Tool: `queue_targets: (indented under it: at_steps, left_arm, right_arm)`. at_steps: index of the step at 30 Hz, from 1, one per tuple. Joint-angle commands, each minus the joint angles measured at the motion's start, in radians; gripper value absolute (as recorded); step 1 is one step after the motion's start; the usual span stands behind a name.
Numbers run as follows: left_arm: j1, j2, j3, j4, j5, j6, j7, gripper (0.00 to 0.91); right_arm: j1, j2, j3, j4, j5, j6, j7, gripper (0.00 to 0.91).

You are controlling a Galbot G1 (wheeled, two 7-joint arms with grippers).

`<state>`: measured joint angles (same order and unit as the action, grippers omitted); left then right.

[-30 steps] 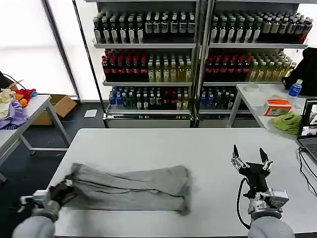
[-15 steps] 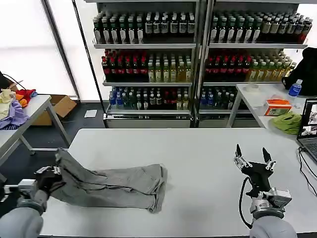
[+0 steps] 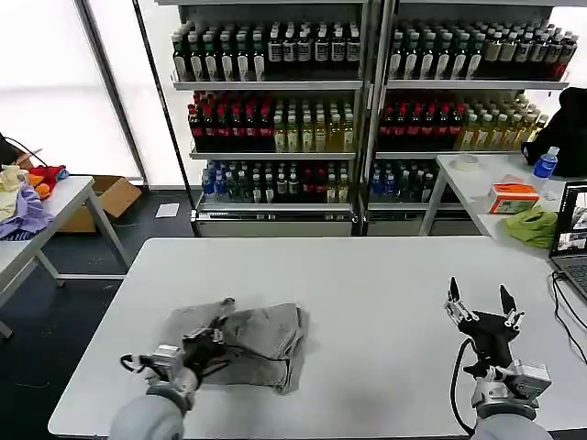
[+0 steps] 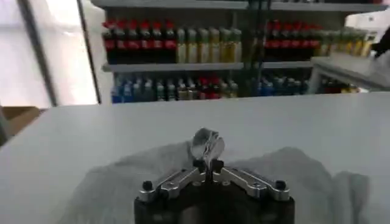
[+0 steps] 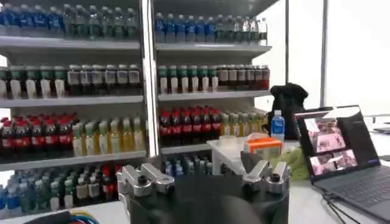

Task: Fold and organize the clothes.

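Mid-fold: my left gripper (image 3: 216,332) is clenched on a pinch of the grey trousers, bunched at the white table's (image 3: 367,275) near-left. Next: lay the edge flat, release. My right gripper (image 3: 481,307) idles splayed, near-right.

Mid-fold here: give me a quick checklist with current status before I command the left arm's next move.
1. Left gripper pinching the grey trousers: ok, fingers shut on a fold of them.
2. Trousers fully on the table: ok.
3. Fold neat and flat: not ok, cloth is bunched and rumpled.
4. Right gripper clear of the trousers: ok, open, raised over the table's right side.
5. Waistband or print position: cannot tell.
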<state>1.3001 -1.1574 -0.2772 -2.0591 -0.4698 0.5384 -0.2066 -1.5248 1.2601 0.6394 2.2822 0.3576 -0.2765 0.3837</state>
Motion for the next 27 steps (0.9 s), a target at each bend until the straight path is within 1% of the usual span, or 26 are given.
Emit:
queue_targets:
  at_steps: [1, 13, 14, 15, 16, 17, 19, 22, 23, 24, 27]
  left_arm:
    - [-0.122, -0.047, 0.218, 0.015, -0.024, 0.018, -0.019, 0.000]
    - [-0.113, -0.056, 0.238, 0.030, -0.019, 0.036, -0.017, 0.000]
    - [-0.111, -0.059, 0.237, 0.032, -0.014, 0.037, -0.015, 0.010]
    - [-0.111, -0.063, 0.234, 0.039, -0.002, 0.037, -0.013, 0.060]
    - [-0.113, -0.068, 0.230, 0.047, 0.004, 0.037, -0.005, 0.353]
    - [-0.115, -0.073, 0.229, 0.058, 0.005, 0.029, -0.001, 0.907]
    - [-0.111, -0.080, 0.230, 0.058, -0.001, 0.013, 0.001, 0.907]
    - [-0.095, -0.092, 0.231, 0.033, -0.099, -0.017, -0.008, 0.907]
    - [-0.094, -0.100, 0.226, 0.020, -0.192, -0.023, -0.027, 0.907]
    - [-0.093, -0.106, 0.224, 0.015, -0.240, -0.025, -0.033, 0.907]
    - [-0.087, -0.125, 0.190, -0.080, -0.442, -0.035, -0.069, 0.907]
  right_arm:
    - [-0.037, 0.038, 0.011, 0.007, -0.035, -0.001, 0.002, 0.907]
    - [-0.021, 0.055, -0.007, -0.046, -0.043, 0.011, 0.002, 0.907]
    - [-0.021, 0.056, -0.009, -0.048, -0.044, 0.012, 0.001, 0.907]
    - [-0.022, 0.056, -0.012, -0.051, -0.045, 0.013, 0.001, 0.907]
    - [-0.022, 0.056, -0.012, -0.053, -0.045, 0.014, 0.002, 0.907]
    - [-0.020, 0.055, -0.010, -0.057, -0.044, 0.014, 0.007, 0.907]
    - [-0.017, 0.053, -0.009, -0.060, -0.044, 0.014, 0.008, 0.907]
    - [-0.015, 0.049, -0.011, -0.059, -0.044, 0.013, 0.009, 0.907]
    - [-0.014, 0.050, -0.014, -0.057, -0.045, 0.013, 0.011, 0.907]
    - [-0.014, 0.050, -0.015, -0.057, -0.045, 0.013, 0.011, 0.907]
    - [-0.006, 0.045, -0.025, -0.057, -0.049, 0.012, 0.012, 0.907]
